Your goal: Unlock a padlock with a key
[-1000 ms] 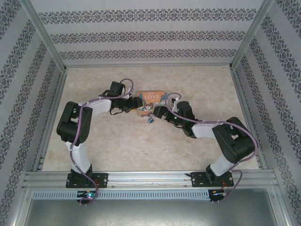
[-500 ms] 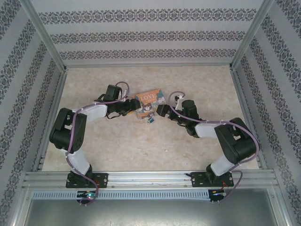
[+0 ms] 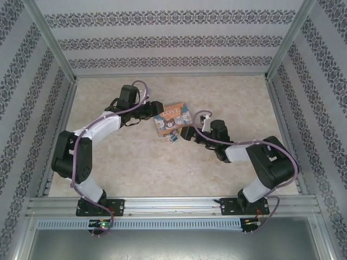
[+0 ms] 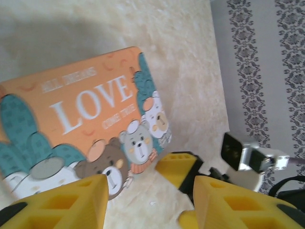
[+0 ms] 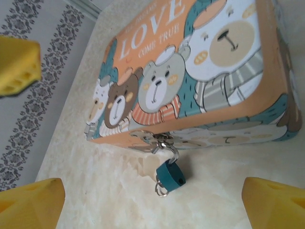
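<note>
The padlock [image 5: 170,175] is tiny, with a teal body. Its silver shackle hooks through the metal hasp [image 5: 157,140] on the front of the orange "LOVE" bear box [image 5: 190,71]. It lies on the table beside the box [image 3: 173,118], and in the top view the padlock [image 3: 174,139] sits just in front of it. A small silver ring [image 5: 161,191] sticks out at the lock's lower end; the key's blade is hidden. My right gripper [image 5: 152,202] is open, held above and to the right of the lock. My left gripper [image 4: 150,202] is open over the box's corner, holding nothing.
The beige marbled table [image 3: 141,162] is walled by patterned panels [image 3: 162,40] on three sides with a metal frame rail [image 3: 173,206] along the near edge. The right gripper's yellow finger [image 4: 178,167] and wrist camera [image 4: 238,152] sit close ahead of my left fingers.
The left arm rose and shifted slightly back, its gripper drawing away to the box's far-left corner. The box turned slightly. The right gripper stayed wide by the padlock.
</note>
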